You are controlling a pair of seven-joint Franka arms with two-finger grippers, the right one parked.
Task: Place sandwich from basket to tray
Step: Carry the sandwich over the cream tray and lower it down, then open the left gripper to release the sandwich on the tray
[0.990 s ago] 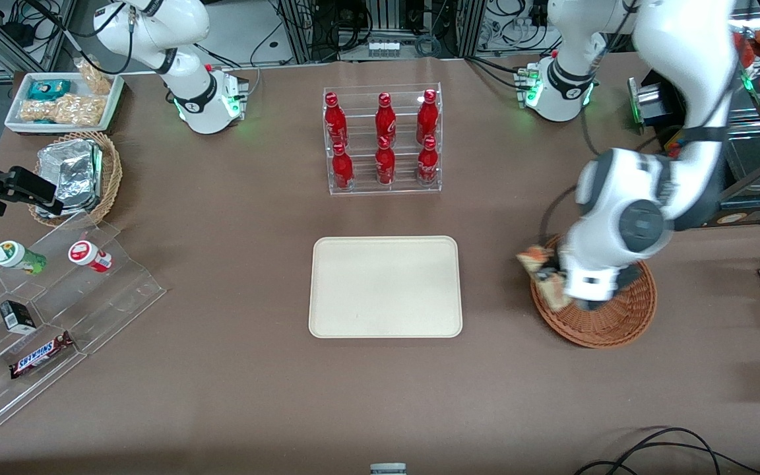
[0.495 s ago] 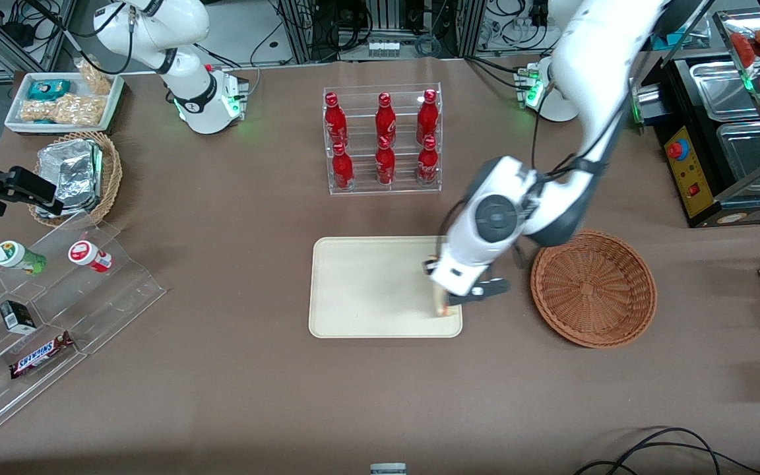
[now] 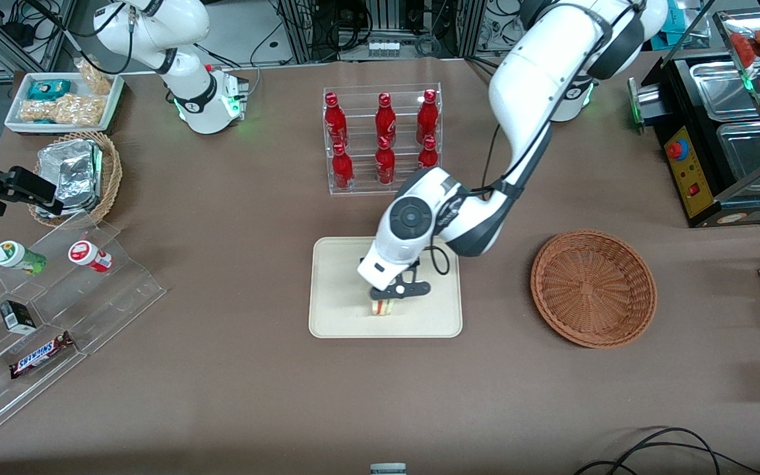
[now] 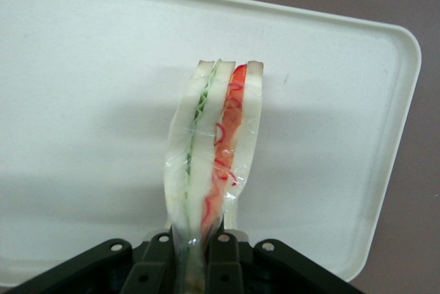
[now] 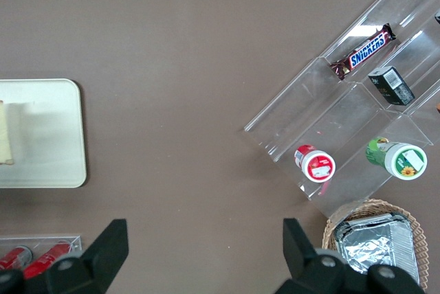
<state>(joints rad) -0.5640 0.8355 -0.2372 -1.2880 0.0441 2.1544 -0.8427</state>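
Sandwich [image 4: 216, 143] is clamped between my fingers [image 4: 221, 247] by its narrow end, its wide end pointing away from my pincer [image 3: 388, 298], bread and filling layers on edge. Straight beneath my pincer lies the tray [image 3: 340, 264], and the sandwich hangs over about the middle of it. Whether its tip already touches the tray or hovers just above, I cannot tell for sure; a soft shadow under it suggests a small gap.

By my reckoning most of the job is done: the basket [image 3: 593, 287] stands well apart from my pincer, toward my own arm's end of the table, with nothing in it that I can see. What is left is to lower, let go and pull clear.

Tray under me is bare, flat and smooth with a low rim, so the wedge has plenty of room, though it may tip onto its side once freed.

Brown table [image 3: 235, 369] spreads wide around the tray. A clear rack of red bottles [image 3: 383, 138] stands near, farther from the front camera than my pincer. Toward the parked arm's end, well apart from me, are clear stepped shelves [image 3: 57, 310] with snacks and a small basket of foil packets [image 3: 76, 175].
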